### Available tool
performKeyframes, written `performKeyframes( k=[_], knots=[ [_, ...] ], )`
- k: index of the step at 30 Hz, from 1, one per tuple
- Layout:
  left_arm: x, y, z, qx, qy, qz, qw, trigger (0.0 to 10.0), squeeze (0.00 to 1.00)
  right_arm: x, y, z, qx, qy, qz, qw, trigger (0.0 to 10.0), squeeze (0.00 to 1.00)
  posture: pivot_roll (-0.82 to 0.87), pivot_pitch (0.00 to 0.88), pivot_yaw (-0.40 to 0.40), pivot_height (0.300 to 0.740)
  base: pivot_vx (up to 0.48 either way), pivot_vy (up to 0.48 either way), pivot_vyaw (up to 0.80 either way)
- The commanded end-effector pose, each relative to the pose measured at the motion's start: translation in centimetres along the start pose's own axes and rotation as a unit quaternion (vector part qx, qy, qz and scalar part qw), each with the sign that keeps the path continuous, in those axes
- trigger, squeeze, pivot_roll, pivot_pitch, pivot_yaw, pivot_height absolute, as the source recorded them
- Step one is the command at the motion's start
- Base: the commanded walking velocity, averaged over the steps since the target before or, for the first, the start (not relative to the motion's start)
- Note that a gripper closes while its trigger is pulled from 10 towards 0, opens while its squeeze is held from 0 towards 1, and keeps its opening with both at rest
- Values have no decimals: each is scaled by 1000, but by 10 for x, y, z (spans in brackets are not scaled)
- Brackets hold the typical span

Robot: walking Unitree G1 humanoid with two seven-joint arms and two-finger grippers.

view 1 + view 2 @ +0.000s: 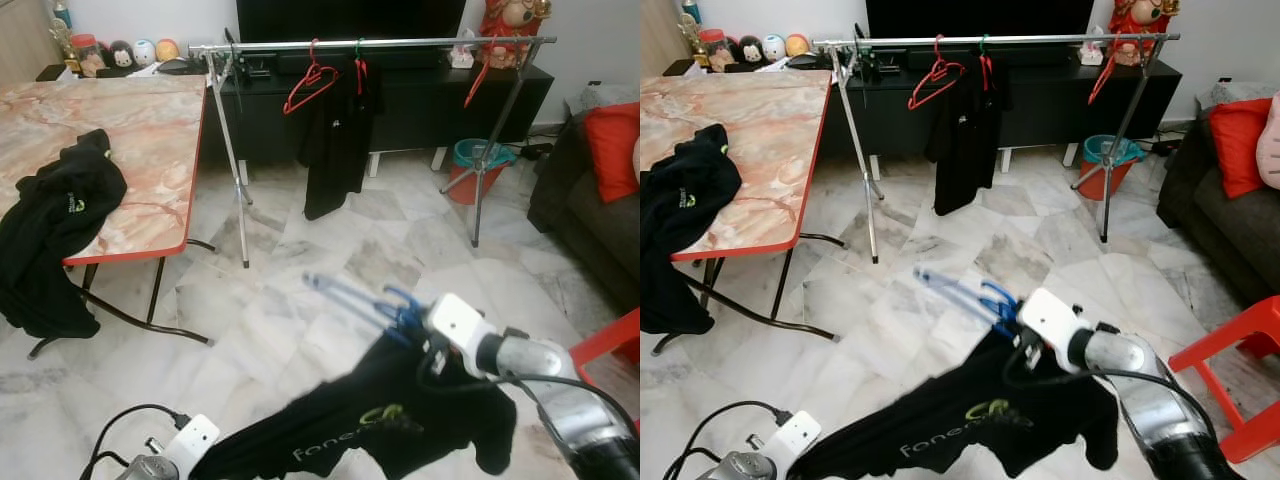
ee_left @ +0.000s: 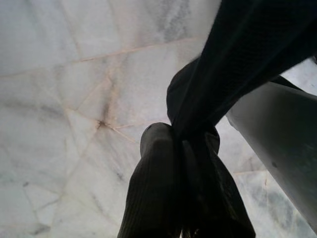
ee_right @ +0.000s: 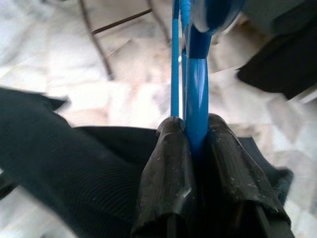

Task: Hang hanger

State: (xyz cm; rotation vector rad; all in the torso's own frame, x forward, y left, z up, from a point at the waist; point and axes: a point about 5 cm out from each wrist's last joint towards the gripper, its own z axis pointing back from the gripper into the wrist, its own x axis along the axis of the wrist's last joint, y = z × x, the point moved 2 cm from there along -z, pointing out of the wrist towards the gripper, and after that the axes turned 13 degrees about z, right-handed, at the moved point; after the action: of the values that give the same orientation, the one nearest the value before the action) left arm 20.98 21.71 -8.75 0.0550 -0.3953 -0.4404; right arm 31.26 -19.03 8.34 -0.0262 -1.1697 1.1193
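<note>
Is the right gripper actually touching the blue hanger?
Touching. The right wrist view shows the right gripper with both fingers pressed against the blue hanger between them.

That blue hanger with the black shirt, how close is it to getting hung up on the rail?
Done: another shirt hangs on the rail. In hand: the right gripper is shut on the hanger, the left gripper pinches the shirt's fabric. Left: get the shirt fully onto the hanger, carry it across the floor and hook it over the rail, which stands well ahead.
</note>
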Motion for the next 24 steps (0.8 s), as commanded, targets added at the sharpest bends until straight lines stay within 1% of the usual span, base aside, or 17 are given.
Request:
performKeyframes(
  k=[1, 2, 3, 4, 5, 8, 10, 11, 12, 14, 15, 16, 18, 19, 20, 21, 24],
  knots=[
    [-20, 3, 1, 6, 37, -7, 999, 0, 0, 0, -29, 10, -75, -1, -6, 997, 10000, 0, -217, 0, -21, 740, 0, 0, 0],
    [-14, 2, 0, 5, 21, -7, 1000, 0, 0, 1, -27, 8, -80, -6, -15, 997, 10000, 0, -218, 0, -21, 740, 0, 0, 0],
    [-1, -1, 0, -4, -13, -4, 1000, 0, 0, 4, -25, 6, -95, -14, -15, 995, 10000, 0, -218, 0, -21, 740, 0, 0, 0],
    [-1, -1, 0, -4, -13, -4, 1000, 0, 0, 4, -25, 6, -95, -14, -15, 995, 10000, 0, -218, 0, -21, 740, 0, 0, 0],
    [13, -3, 0, -10, -49, 2, 999, 0, 0, 4, -26, 3, -118, -16, -22, 993, 10000, 0, -219, 0, -23, 740, 0, 0, 0],
    [44, 2, 5, 6, -123, 18, 992, 0, 0, 1, -23, -2, -167, -20, -51, 985, 10000, 0, -216, 0, -25, 740, 0, 0, 0],
    [69, 4, 10, -1, -180, 42, 983, 0, 0, -3, -17, -5, -189, -22, -86, 978, 10000, 0, -210, 0, -26, 740, 0, 0, 0],
    [76, 4, 12, -6, -197, 52, 979, 0, 0, -4, -15, -6, -194, -24, -99, 976, 10000, 0, -210, 0, -26, 740, 0, 0, 0],
    [92, 3, 17, -22, -231, 73, 970, 0, 0, -6, -10, -8, -202, -26, -122, 971, 10000, 0, -205, 0, -26, 740, 0, 0, 0],
    [108, 1, 22, -38, -264, 74, 961, 0, 0, -10, -4, -10, -204, -24, -138, 969, 10000, 0, -204, 0, -25, 740, 0, 0, 0],
    [127, -2, 29, -61, -302, 77, 948, 0, 0, -16, 4, -12, -211, -20, -152, 965, 10000, 0, -204, 0, -25, 740, 0, 0, 0],
    [127, -2, 29, -61, -302, 77, 948, 0, 0, -16, 4, -12, -211, -20, -152, 965, 10000, 0, -204, 0, -25, 740, 0, 0, 0],
    [145, -8, 37, -91, -338, 80, 933, 0, 0, -25, 6, -10, -256, -11, -168, 952, 10000, 0, -206, 0, -20, 740, 0, 0, 0],
    [145, -8, 37, -91, -338, 80, 933, 0, 0, -25, 6, -10, -256, -11, -168, 952, 10000, 0, -206, 0, -20, 740, 0, 0, 0],
    [158, -13, 43, -118, -360, 80, 922, 0, 0, -33, 5, -7, -300, 6, -170, 939, 10000, 0, -209, 0, -15, 740, 0, 0, 0],
    [163, -15, 45, -127, -368, 79, 918, 0, 0, -36, 5, -6, -313, 13, -168, 935, 10000, 0, -209, 0, -15, 740, 0, 0, 0],
    [175, -19, 52, -154, -389, 77, 905, 0, 0, -43, 10, -7, -336, 53, -103, 935, 10000, 0, -203, 0, -10, 740, 0, 0, 0]
  ],
)
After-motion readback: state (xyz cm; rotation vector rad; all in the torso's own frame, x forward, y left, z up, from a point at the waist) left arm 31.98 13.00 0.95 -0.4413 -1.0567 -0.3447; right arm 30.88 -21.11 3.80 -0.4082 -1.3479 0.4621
